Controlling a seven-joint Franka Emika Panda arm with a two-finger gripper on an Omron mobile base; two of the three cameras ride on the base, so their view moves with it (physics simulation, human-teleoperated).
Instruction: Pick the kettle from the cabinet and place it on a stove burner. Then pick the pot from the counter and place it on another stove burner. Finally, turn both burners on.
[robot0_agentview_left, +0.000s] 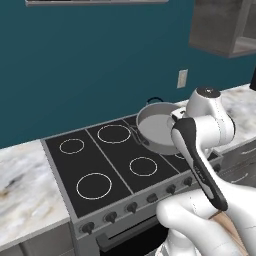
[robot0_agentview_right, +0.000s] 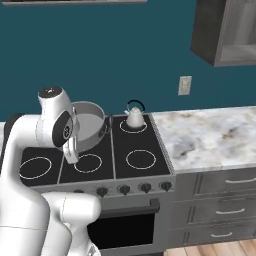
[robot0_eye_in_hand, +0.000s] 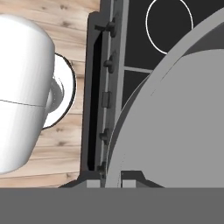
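The wide grey pot (robot0_agentview_right: 88, 124) hangs over the back middle of the black cooktop (robot0_agentview_right: 115, 150), and its rim crosses the hand view as a big grey curve (robot0_eye_in_hand: 175, 113). My gripper (robot0_eye_in_hand: 113, 178) is shut on that rim, one fingertip on each side of the wall. In the left base view my forearm covers the near edge of the pot (robot0_agentview_left: 156, 127). The small white kettle (robot0_agentview_right: 134, 118) stands on the back right burner, and its black handle (robot0_agentview_left: 155, 99) peeks out behind the pot. Free burner rings (robot0_agentview_right: 141, 159) (robot0_agentview_left: 114, 133) lie in front and to the left.
The dark grey cabinet (robot0_agentview_right: 225, 30) hangs at the upper right. Marble counter (robot0_agentview_right: 210, 135) runs right of the stove, with drawers below, and more counter (robot0_agentview_left: 25, 175) lies on the left. A row of knobs (robot0_agentview_right: 124, 189) lines the stove front. A wall outlet (robot0_agentview_right: 185, 85) sits above the counter.
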